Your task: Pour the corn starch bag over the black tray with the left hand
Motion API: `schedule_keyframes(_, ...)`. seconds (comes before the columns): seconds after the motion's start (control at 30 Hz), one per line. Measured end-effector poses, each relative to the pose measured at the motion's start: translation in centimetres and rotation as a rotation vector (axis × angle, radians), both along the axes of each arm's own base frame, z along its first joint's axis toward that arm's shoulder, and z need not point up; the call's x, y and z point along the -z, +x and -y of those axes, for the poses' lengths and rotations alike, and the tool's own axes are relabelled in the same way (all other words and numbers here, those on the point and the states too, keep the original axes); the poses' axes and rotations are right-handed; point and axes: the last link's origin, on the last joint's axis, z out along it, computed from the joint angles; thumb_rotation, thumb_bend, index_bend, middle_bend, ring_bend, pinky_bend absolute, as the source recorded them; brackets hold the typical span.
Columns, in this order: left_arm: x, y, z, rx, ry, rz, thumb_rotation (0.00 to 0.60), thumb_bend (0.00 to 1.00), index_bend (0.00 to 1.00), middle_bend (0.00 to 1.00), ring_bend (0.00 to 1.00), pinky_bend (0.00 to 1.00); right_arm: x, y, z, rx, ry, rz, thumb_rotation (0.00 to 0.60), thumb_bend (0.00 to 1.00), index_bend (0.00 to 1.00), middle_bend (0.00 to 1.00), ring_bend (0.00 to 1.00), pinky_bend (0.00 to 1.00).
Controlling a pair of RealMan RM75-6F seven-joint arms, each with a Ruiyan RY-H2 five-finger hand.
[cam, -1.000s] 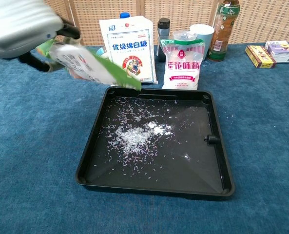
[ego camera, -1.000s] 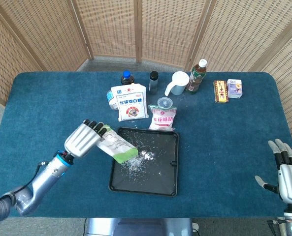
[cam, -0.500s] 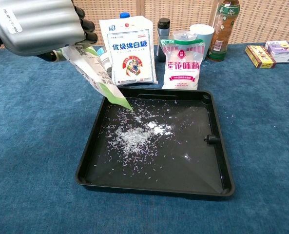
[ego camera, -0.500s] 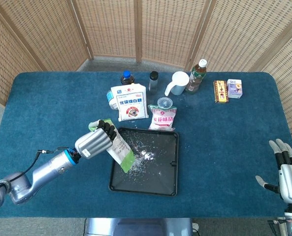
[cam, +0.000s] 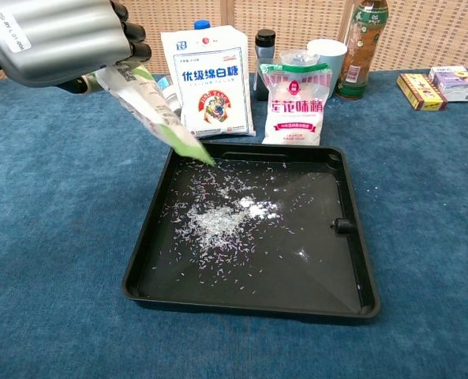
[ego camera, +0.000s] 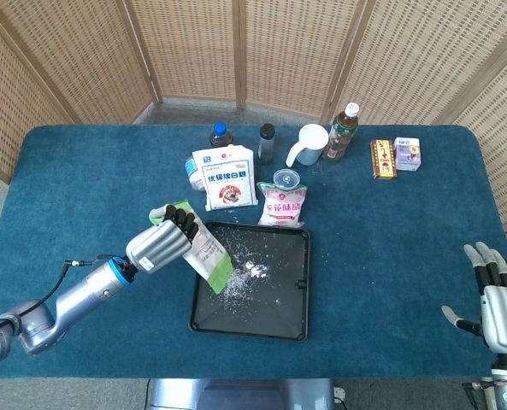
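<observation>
White grains already dot the black tray (cam: 352,272) — pouring looks partly done. Left hand (ego camera: 161,245) grips the corn starch bag (cam: 153,117), tilted mouth-down over the tray's left edge; right hand (ego camera: 495,295) rests with fingers spread, holding nothing.

Silver hand (ego camera: 161,246), light grey fingertips (ego camera: 183,219)

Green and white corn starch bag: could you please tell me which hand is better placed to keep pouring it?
Left. The left hand grips the green and white corn starch bag over the black tray.
</observation>
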Motion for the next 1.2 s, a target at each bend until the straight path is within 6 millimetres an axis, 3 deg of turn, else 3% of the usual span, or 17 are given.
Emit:
schedule_keyframes(0.2, 0.6, 0.8, 0.9, 0.058, 0.000, -0.007, 0.600, 0.42, 0.79, 0.60, 0.65, 0.70, 0.1, 0.1, 0.0, -0.003, 0.003, -0.003, 0.600, 0.04, 0.04, 0.04, 0.04, 0.06)
schedule_keyframes(0.53, 1.3, 1.1, 1.2, -0.001, -0.006, 0.032, 0.600, 0.41, 0.80, 0.61, 0.66, 0.70, 0.1, 0.0, 0.0, -0.001, 0.003, 0.000, 0.600, 0.04, 0.04, 0.04, 0.04, 0.06)
schedule_keyframes(0.83, 1.1, -0.6, 1.7, -0.193, -0.151, 0.270, 0.600, 0.40, 0.80, 0.61, 0.66, 0.70, 0.2, 0.0, 0.0, -0.001, 0.004, -0.006, 0.600, 0.04, 0.04, 0.04, 0.04, 0.06)
schedule_keyframes(1.2, 0.9, -4.6, 2.4, -0.494, -0.394, 0.714, 0.600, 0.39, 0.80, 0.61, 0.66, 0.70, 0.5, 0.1, 0.0, -0.002, 0.014, -0.013, 0.600, 0.04, 0.04, 0.04, 0.04, 0.06)
